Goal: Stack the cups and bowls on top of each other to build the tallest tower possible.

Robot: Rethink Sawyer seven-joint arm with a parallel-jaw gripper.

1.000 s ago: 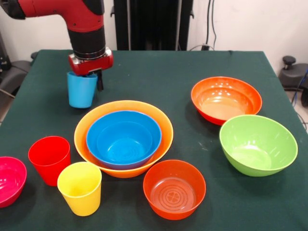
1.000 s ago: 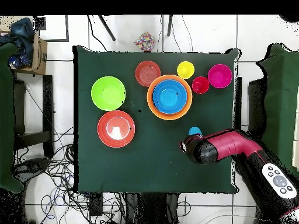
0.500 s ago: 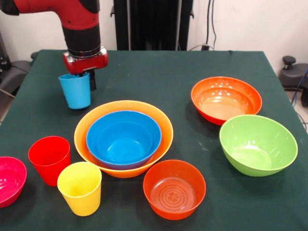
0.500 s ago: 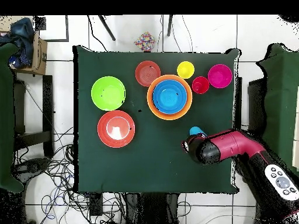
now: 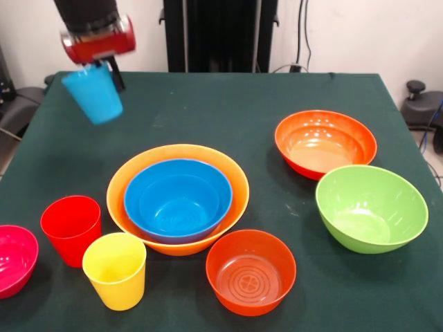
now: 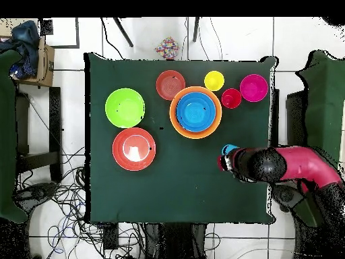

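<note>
Up at the front view's top left, the gripper (image 5: 104, 69) is closed on the rim of the light blue cup (image 5: 93, 93), which hangs tilted in the air, clear of the dark green table (image 5: 228, 97). From overhead only a sliver of that cup (image 6: 230, 149) shows beside the red and black arm (image 6: 283, 165), which reaches in from the right edge.

Below and to the right of the lifted cup sits the tower (image 5: 178, 199): the pale orange bowl (image 5: 121, 183) with the blue bowl (image 5: 178, 200) nested inside it. Near the front edge stand the red cup (image 5: 70, 229) and the yellow cup (image 5: 115, 270), just beside each other, with the magenta-pink bowl (image 5: 14, 259) cut off at the left edge. One red-orange bowl (image 5: 250, 271) rests just in front of the tower; the other, wider red-orange bowl (image 5: 325, 143) sits well to the right, with the lime green bowl (image 5: 371, 207) close in front of it.

The cloth-covered table stands on a white tiled floor (image 6: 54, 81) strewn with black cables (image 6: 60, 202). A white wall (image 5: 346, 34) and a black upright stand (image 5: 220, 34) lie behind it.
</note>
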